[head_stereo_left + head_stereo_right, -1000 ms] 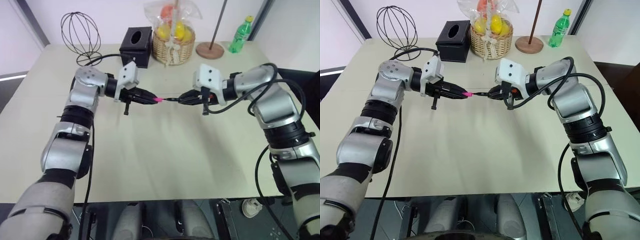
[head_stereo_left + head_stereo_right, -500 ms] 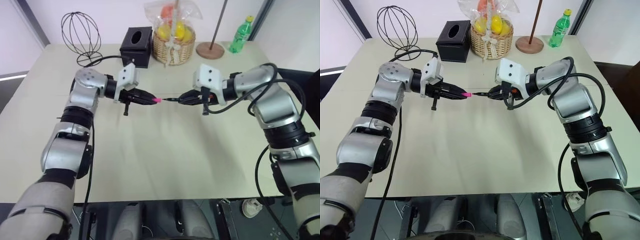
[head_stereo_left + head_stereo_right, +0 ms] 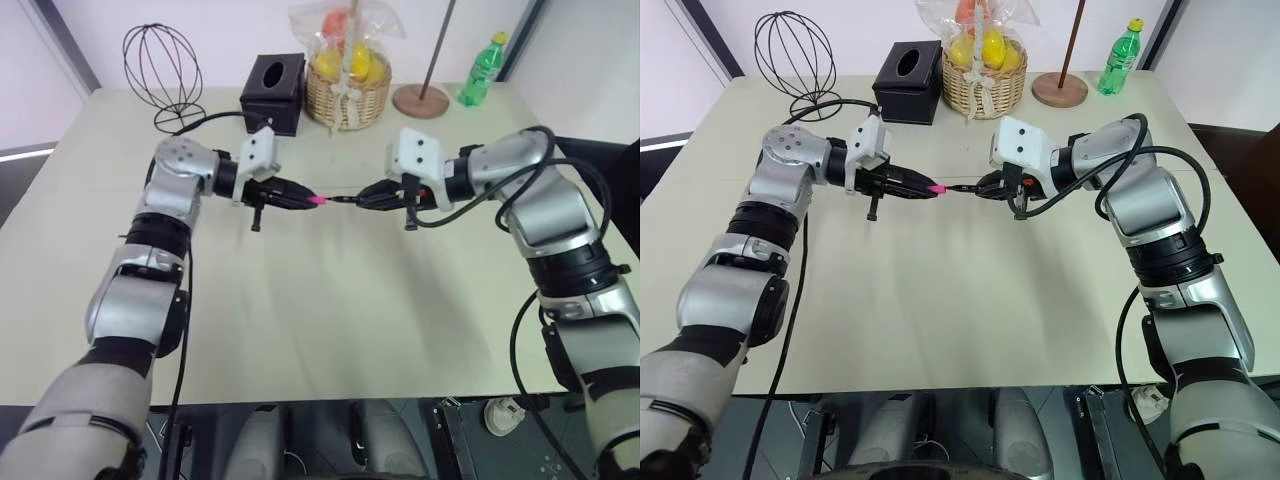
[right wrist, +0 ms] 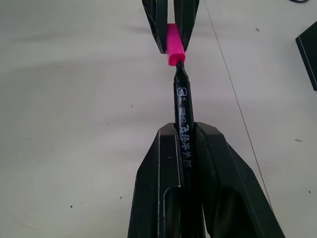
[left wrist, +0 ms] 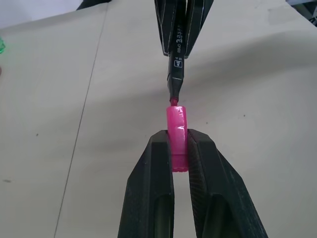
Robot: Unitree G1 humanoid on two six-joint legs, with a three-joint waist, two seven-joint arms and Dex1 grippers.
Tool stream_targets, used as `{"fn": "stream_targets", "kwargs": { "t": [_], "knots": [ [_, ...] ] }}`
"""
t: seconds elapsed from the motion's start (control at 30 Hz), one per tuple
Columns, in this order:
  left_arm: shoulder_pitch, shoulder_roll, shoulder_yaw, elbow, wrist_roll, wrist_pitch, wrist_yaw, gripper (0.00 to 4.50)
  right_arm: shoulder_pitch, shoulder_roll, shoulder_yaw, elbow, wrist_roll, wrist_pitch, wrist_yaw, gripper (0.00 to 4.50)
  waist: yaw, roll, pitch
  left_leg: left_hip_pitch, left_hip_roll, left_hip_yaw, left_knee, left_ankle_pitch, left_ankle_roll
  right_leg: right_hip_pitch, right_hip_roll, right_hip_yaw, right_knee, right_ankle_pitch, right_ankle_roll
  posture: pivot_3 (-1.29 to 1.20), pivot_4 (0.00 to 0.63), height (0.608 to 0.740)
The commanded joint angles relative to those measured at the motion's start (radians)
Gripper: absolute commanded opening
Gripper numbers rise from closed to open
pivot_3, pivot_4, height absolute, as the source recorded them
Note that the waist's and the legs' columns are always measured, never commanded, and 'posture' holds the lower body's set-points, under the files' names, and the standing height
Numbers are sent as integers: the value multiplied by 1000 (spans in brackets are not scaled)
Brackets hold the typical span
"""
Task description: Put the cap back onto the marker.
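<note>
1. While the left gripper (image 5: 179, 148) is pinching the cap (image 5: 177, 136) above the tabletop's (image 3: 300, 300) middle, its mouth is facing the tip for seating.
2. Right gripper (image 4: 184, 136) is clamping the marker (image 4: 182, 106), tip touching the cap's opening.

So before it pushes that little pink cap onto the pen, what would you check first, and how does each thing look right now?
1. Cap gripped firmly by the left gripper: ok, pinched between both fingers.
2. Marker held by the right gripper: ok, clamped along its barrel.
3. Tip lined up with the cap's open end: ok, the tip sits right at the mouth.
4. Cap and marker on one straight line: cannot tell, the cap looks slightly angled in the right wrist view.
5. Cap already seated: not ok, the tip is only at the opening.
6. Both held above the table: ok.
</note>
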State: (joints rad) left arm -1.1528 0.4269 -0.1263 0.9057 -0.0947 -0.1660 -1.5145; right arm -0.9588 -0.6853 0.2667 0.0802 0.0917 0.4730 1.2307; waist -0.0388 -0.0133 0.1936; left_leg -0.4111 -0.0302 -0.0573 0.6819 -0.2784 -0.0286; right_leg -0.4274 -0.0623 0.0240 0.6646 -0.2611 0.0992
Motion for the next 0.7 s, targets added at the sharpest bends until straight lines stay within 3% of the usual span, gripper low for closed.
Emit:
{"fn": "stream_targets", "kwargs": {
  "t": [0.03, 0.7],
  "knots": [
    [-37, -2, 13, -20, -10, -7, 6, 33, -9, -2, -12, -34, 5, -8, -3, 0, 0, 0, 0, 0, 0, 0, 0, 0, 0, 0, 0, 0, 0, 0, 0, 0, 150, 740],
    [-103, -65, -35, 55, 69, -146, 42, 33, -17, 7, -3, -29, -4, -19, 6, 0, 0, 0, 0, 0, -1, 0, 0, 0, 0, 0, 0, 0, 0, 0, 0, 0, 150, 740]
  ]
}}
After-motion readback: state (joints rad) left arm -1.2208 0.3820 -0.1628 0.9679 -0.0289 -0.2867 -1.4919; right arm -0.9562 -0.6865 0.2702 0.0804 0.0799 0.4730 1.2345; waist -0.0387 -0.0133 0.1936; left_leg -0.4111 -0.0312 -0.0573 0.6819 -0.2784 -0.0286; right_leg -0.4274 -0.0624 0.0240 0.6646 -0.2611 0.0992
